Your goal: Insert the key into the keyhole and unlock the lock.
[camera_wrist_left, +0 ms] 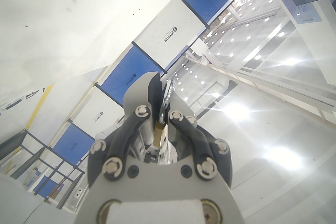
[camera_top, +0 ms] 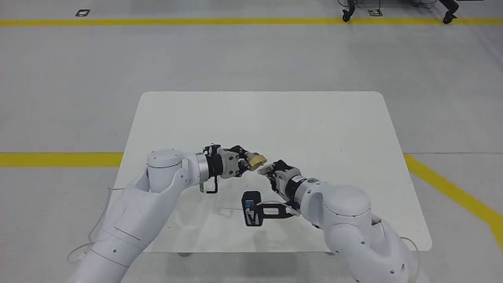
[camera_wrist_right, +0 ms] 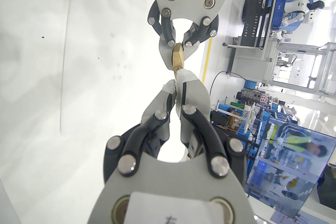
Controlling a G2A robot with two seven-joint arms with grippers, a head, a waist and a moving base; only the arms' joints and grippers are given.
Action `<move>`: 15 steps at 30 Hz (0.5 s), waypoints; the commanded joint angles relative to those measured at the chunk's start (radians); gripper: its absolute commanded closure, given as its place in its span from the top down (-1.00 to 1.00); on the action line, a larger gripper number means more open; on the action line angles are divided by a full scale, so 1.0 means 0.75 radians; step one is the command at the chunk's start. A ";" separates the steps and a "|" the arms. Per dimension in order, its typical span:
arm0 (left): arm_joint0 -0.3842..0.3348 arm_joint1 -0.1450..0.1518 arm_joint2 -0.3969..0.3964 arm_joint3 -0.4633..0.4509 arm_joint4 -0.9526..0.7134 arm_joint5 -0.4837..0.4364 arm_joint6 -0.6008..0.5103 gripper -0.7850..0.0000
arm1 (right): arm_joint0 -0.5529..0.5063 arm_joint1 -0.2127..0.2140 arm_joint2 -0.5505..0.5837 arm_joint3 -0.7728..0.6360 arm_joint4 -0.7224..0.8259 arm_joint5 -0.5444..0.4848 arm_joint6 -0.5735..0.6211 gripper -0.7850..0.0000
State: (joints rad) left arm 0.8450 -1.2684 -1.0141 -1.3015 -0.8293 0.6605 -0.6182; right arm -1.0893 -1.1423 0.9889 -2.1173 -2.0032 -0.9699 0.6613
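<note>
**Lock and key held tip to tip over the middle of the surface**

The left end effector is closed on the lock, a small brass padlock. Its fingers press on the two flat sides of the brass body. The silver shackle lies between the fingertips, and the end with the keyhole points out toward the other arm.

The right end effector comes from the opposite side, and the two stand in one line, nose to nose. Its fingers are drawn together with only a thin slit between the pads, and their tips are just beside the keyhole end of the lock. A short brass-coloured piece, which seems to be the blade of the key, bridges the small space from these fingertips to the lock. The rest of the key is hidden between the pads. I cannot tell if the blade is already inside the keyhole or only touches it.

In the top view both things are held off the white surface, about over its middle and a little toward the edge where the robot stands.
</note>
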 commanded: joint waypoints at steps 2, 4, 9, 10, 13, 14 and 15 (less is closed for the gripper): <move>0.002 0.001 -0.002 -0.002 -0.001 0.003 0.002 -1.00 | 0.004 -0.003 -0.013 -0.003 -0.012 -0.004 0.008 -1.00; 0.002 0.001 -0.003 -0.003 -0.003 0.006 0.005 -1.00 | 0.007 -0.005 -0.022 -0.005 -0.024 -0.007 0.017 -1.00; 0.003 0.002 -0.005 -0.007 0.000 0.013 0.007 -1.00 | 0.013 -0.011 -0.047 -0.001 -0.045 -0.009 0.032 -1.00; 0.004 0.002 -0.006 -0.007 -0.001 0.014 0.008 -1.00 | 0.014 -0.013 -0.051 0.000 -0.047 -0.010 0.034 -1.00; 0.005 0.003 -0.010 -0.011 -0.001 0.016 0.011 -1.00 | 0.018 -0.017 -0.064 0.001 -0.056 -0.011 0.041 -1.00; 0.007 0.004 -0.010 -0.012 0.000 0.015 0.011 -1.00 | 0.019 -0.018 -0.068 0.003 -0.061 -0.012 0.045 -1.00; 0.008 0.004 -0.011 -0.013 -0.001 0.016 0.012 -1.00 | 0.021 -0.020 -0.073 0.004 -0.065 -0.011 0.047 -1.00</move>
State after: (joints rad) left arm 0.8501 -1.2657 -1.0217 -1.3109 -0.8296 0.6721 -0.6097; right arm -1.0745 -1.1565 0.9367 -2.1152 -2.0496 -0.9787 0.6952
